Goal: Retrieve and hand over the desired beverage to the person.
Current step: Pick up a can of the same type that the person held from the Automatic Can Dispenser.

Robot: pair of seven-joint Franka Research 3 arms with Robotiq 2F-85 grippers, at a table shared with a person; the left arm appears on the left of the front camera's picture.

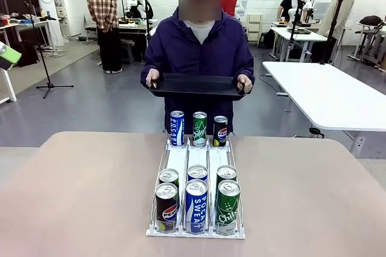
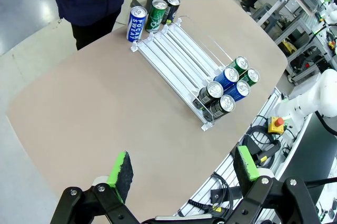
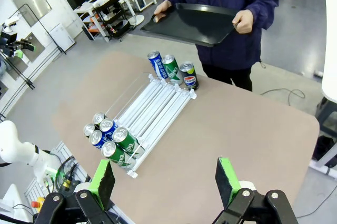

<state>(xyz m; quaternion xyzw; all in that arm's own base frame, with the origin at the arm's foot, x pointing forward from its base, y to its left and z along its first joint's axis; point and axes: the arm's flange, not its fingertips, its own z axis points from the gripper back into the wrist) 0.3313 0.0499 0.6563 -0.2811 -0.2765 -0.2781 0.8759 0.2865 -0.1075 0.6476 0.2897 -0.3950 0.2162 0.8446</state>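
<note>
Nearest to the front camera, three cans stand at the near end of a white rack: a black Pepsi can in the left lane, a blue Pocari Sweat can in the middle lane and a green Chilsung can in the right lane. Just behind each one stands a second can; of these mostly the silver top is seen. Just beyond the far end of the rack, three far cans stand upright on the brown surface: blue, green and black from left to right. Behind them the person, in a dark purple jacket, holds a black tray with both hands in front of the body. The left pincer and the right pincer both hang high over the surface, fingers wide apart, with nothing between them.
</note>
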